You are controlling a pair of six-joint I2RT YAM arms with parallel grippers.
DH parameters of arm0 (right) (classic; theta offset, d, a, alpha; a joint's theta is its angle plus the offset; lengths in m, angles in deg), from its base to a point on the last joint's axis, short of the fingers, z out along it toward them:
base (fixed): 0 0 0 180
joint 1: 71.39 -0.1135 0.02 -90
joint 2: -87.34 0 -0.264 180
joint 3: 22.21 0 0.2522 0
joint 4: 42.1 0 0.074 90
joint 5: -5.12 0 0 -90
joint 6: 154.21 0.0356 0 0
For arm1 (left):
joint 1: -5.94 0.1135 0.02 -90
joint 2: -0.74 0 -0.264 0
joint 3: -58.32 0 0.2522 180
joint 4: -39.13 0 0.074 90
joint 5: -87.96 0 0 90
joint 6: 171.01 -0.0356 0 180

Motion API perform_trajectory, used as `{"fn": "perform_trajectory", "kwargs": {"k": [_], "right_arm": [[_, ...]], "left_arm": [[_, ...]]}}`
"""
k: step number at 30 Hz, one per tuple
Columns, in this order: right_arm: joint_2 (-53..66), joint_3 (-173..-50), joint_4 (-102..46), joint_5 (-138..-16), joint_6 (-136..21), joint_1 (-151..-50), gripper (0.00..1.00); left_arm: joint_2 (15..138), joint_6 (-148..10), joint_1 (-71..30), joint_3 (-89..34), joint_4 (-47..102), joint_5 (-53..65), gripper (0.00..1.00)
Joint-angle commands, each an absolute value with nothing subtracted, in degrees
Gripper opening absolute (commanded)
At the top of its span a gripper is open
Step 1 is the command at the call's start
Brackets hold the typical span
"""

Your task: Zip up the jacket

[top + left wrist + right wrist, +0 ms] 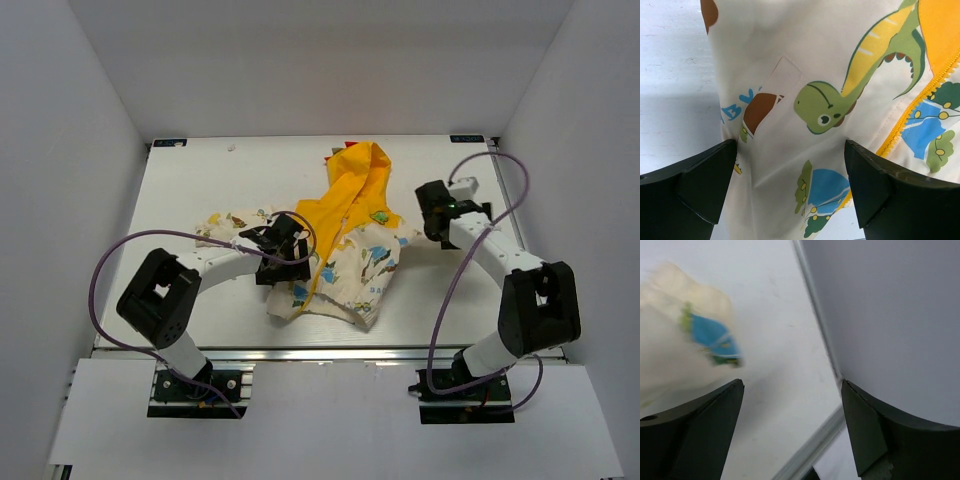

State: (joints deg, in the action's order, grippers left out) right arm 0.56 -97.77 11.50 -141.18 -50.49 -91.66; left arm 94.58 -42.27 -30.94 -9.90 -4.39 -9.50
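Lying crumpled near the middle of the white desk (220, 180), the small child's hooded jacket (365, 265) of cream cloth printed with cartoon dinosaurs has its yellow-orange hood (358, 165) at its far end, and yellow lining shows down its front. One cream sleeve (225, 222) trails out to the jacket's left.

The left arm's black two-finger tool (285, 240) is over the jacket's left half, near where that sleeve joins the body. In the left wrist view its fingers (700, 180) are spread wide, with printed cloth filling the gap under them and nothing pinched. A green long-necked dinosaur print (822, 107) lies on the jacket just beyond the fingers. The orange zipper strip (920, 100) runs slantwise along a panel edge at the jacket's right in that view; whether its two sides are joined there cannot be told.

The right arm's black two-finger tool (432, 205) is to the right of the jacket, apart from it, above bare desk. The right wrist view shows it spread as well, holding nothing, with only a blurred corner of the jacket to one side and the pale grey enclosure wall (890, 315) on the side away from the jacket.
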Motion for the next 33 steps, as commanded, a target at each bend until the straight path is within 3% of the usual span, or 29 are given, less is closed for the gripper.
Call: {"fn": "perform_trajectory", "kwargs": {"k": [1,5,11,12,15,21,26,33], "right_arm": [[2.53,-97.13,22.08,-143.77,-40.96,-84.94,0.87],[6.56,-98.1,18.52,-133.87,-45.81,-85.01,0.89],[23.16,-93.37,7.03,-100.5,-51.55,-88.52,0.89],[26.92,-92.31,4.82,-89.13,-51.38,-89.39,0.89],[29.68,-89.58,-1.76,-77.26,-49.11,-95.17,0.89],[19.07,-91.95,-8.98,-72.25,-44.54,-109.78,0.89],[12.55,-85.73,-12.87,-71.78,-37.68,-110.5,0.89],[14.74,-73.42,-11.19,-77.32,-33.01,-106.99,0.89]], "left_arm": [[92.33,-43.39,-30.36,-9.31,-5.3,-10.13,0.98],[91.18,-44.62,-30.36,-11.24,-6.35,-9.95,0.98],[87.41,-45.85,-30.36,-15.02,-10.13,-11.53,0.98],[85.31,-46.12,-30.36,-16.07,-10.66,-12.14,0.98],[81.7,-47.43,-30.36,-17.74,-10.31,-14.07,0.98],[85.01,-48.49,-30.36,-21.79,-8.11,-14.87,0.98],[92.66,-48.49,-30.01,-25.39,-8.2,-15.93,0.98],[100.93,-50.07,-29.83,-28.56,-7.23,-11.36,0.98]]}}
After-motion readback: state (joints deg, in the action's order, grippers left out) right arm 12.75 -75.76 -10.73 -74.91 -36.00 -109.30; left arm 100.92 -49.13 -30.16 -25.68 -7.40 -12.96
